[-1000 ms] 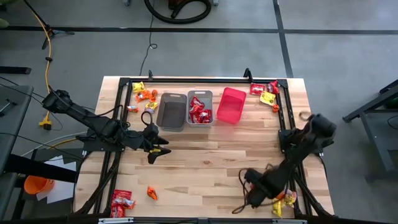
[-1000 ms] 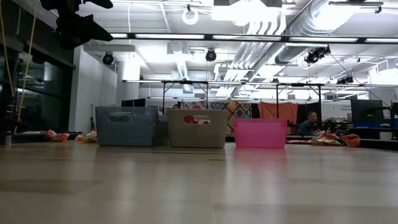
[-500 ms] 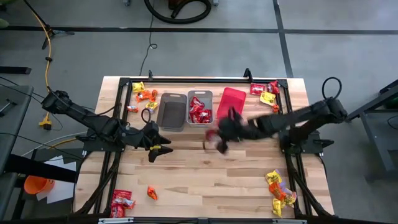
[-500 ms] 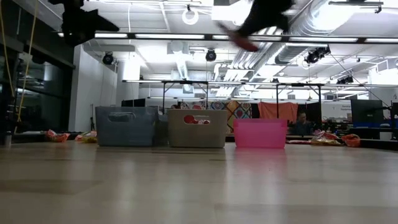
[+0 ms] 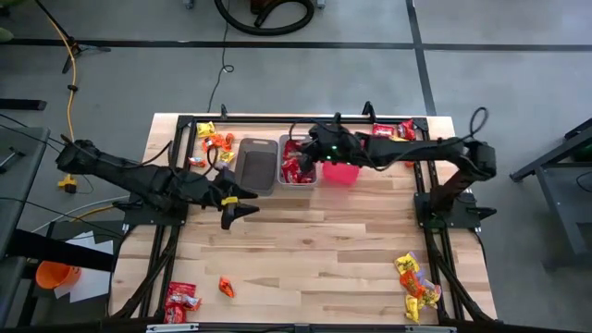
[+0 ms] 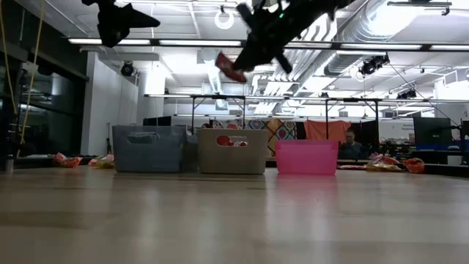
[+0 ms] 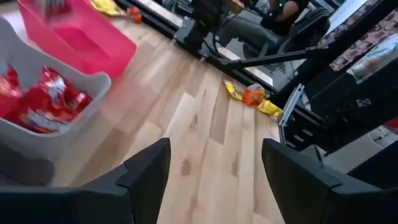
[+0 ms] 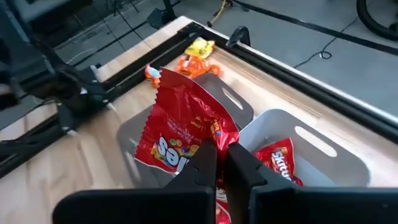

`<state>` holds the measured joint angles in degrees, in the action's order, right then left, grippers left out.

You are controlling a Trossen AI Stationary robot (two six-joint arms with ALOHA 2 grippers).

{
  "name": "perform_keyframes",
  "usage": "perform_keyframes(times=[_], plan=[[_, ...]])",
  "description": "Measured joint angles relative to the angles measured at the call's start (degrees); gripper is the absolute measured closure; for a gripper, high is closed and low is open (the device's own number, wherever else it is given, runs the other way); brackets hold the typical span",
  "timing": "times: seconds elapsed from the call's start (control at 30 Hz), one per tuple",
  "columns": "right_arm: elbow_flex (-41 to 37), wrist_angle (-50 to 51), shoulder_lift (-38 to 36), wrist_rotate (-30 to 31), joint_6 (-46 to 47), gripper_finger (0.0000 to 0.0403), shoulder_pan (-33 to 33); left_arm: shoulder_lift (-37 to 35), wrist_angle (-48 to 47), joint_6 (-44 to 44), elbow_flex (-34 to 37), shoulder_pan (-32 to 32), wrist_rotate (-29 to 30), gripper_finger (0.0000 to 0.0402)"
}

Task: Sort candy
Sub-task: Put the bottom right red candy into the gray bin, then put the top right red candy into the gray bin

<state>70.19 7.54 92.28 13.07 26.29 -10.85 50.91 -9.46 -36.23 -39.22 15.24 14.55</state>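
your right tool (image 8: 216, 163) pinches a red skittles bag (image 8: 180, 134) over the grey bin (image 5: 298, 163).
your left tool (image 7: 214, 168) gapes wide, empty.

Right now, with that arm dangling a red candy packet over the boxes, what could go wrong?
The right gripper pinches the red packet only by one edge, so it might slip out early.

In the right wrist view, the packet hangs over both the brown bin and the grey bin, which already holds red packets; released here, it could drop into the wrong one.

The left gripper waits open near the bins, so the arms could crowd each other.
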Motion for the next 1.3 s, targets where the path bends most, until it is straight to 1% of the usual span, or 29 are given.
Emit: perform_keyframes(times=[0.2,0.3,0.4,0.57,0.67,0.8,0.87,0.93,1.0,1.03,1.1,1.2,1.23,1.3], plan=[[-0.04,0.05,6.37,0.46,4.69,0.0386,-2.52,-2.98,-0.10,3.04,0.00,-4.06,-4.48,0.0161],[-0.04,0.35,7.44,0.59,7.21,0.0366,-3.69,-4.70,-0.41,4.01,0.00,-5.45,-6.53,0.0161],[-0.04,2.37,7.92,0.71,8.98,0.0328,-4.39,-6.67,-1.28,4.84,0.00,-6.95,-8.03,0.0161],[0.51,3.25,7.97,0.69,10.46,0.0243,-4.33,-9.63,-1.73,7.16,0.02,-9.81,-7.87,0.0161],[2.81,4.39,7.97,0.41,10.76,0.0198,-4.33,-11.05,-1.41,9.05,0.02,-11.73,-7.95,0.0161],[7.45,10.08,7.97,-0.25,7.05,0.0160,-4.42,-12.37,-1.44,11.05,0.02,-13.94,-8.01,0.0161],[9.69,12.80,7.97,-0.43,6.75,0.0150,-4.42,-12.59,-1.44,11.48,0.02,-14.82,-8.03,0.0161],[11.34,14.08,7.95,-2.10,6.59,0.0147,-4.44,-12.60,-1.48,11.66,0.02,-15.48,-8.05,0.0161],[13.00,15.07,7.95,-3.71,3.98,0.0146,-4.55,-12.58,-1.46,11.94,0.02,-16.19,-8.04,0.0161],[14.27,17.13,7.92,-3.57,2.71,0.0146,-4.61,-12.58,-1.46,11.89,0.02,-16.55,-8.04,0.0161],[17.20,23.64,7.73,-0.39,0.99,0.0146,-4.99,-12.28,-1.37,11.18,0.02,-17.38,-8.02,0.0161],[20.19,34.07,7.67,8.46,-0.28,0.0146,-7.22,-11.73,-1.40,10.42,0.02,-18.37,-8.03,0.0161],[20.48,36.66,7.67,9.83,-0.84,0.0146,-8.59,-11.41,-1.17,10.37,0.02,-18.67,-8.03,0.0161],[20.51,41.30,7.68,9.31,-1.07,0.0146,-12.28,-10.69,-1.05,9.88,0.02,-19.38,-8.03,0.0161]])
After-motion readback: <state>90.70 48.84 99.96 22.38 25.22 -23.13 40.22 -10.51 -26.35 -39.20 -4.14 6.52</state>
